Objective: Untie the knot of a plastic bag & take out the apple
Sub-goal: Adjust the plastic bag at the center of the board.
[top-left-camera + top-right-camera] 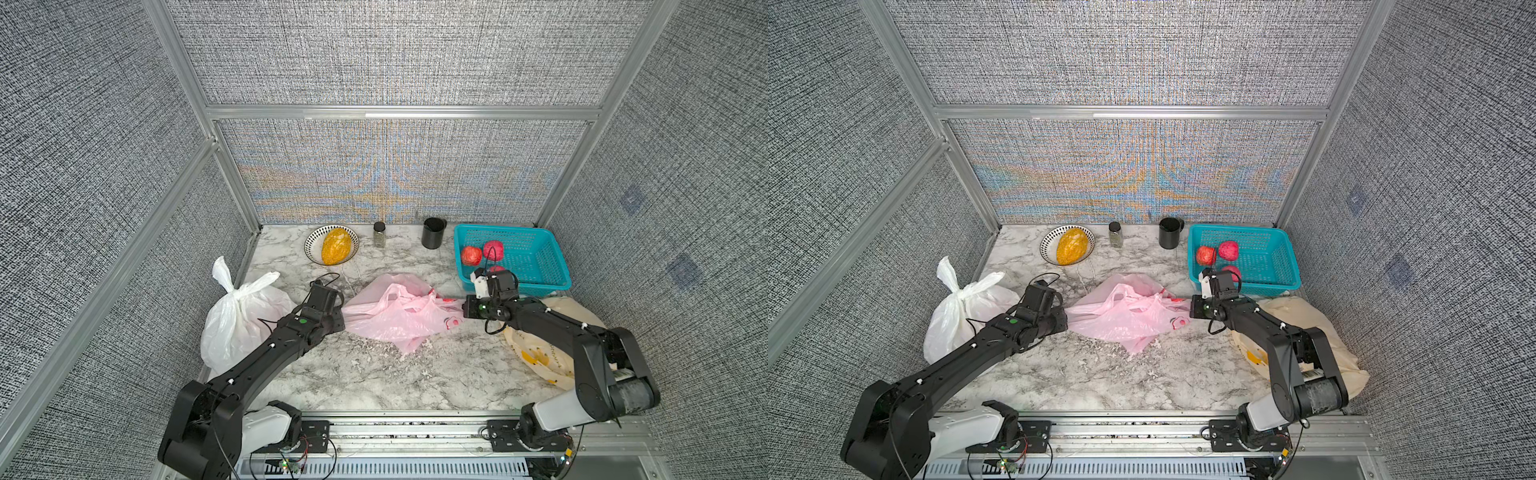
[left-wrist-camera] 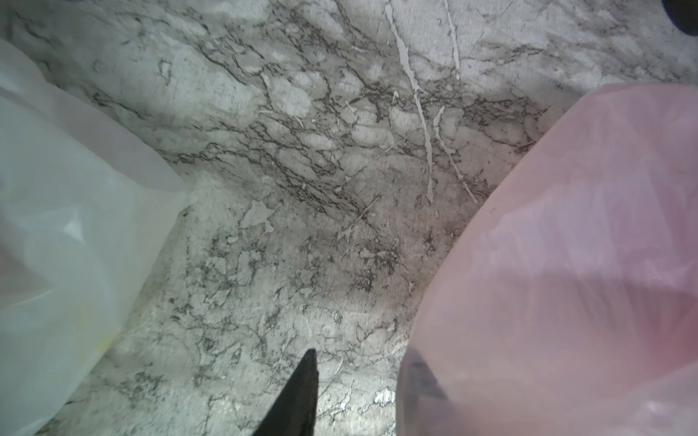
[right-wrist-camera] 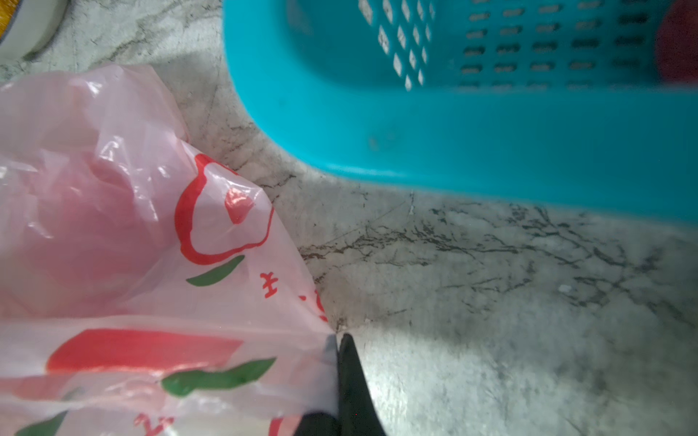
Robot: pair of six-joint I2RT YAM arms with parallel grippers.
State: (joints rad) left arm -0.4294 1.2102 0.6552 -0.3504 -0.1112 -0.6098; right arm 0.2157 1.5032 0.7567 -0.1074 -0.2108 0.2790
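Right gripper (image 3: 338, 345): clamped tight on one edge of the pink bag (image 3: 113, 196), film bunched between its two black fingers (image 3: 353, 377). Tips sat low, close to the table (image 3: 491, 302).

Left gripper (image 2: 360, 356): jaws stood apart, nothing pinched between them. One finger was bare over the marble. The other showed dark through pink film draped over it.

The pink bag lay slack on the table between the two grippers, one end at each. In both top views its handles (image 1: 401, 300) lay as loose open loops. Just ahead of the right fingertips a rounded reddish mass (image 3: 87, 226) showed through the film; could not tell whether it was an apple.

Basket (image 3: 453, 132): just beyond the right gripper, on the side away from the arm bases, near the bag but apart from it. Red apples (image 1: 471, 255) lay inside, two side by side. A third was partly hidden behind the right wrist.

White bag (image 1: 237, 316): on the left gripper's outer side, knotted at the top, its body against the left arm. In the left wrist view its film came near the bare finger without touching it.

Cream bag (image 1: 536, 357): behind the right gripper, under that arm.

Well beyond both grippers, along the back wall, stood a plate (image 1: 311, 246) holding a yellow fruit (image 1: 334, 246), a small jar (image 1: 379, 235) and a black cup (image 1: 433, 235).
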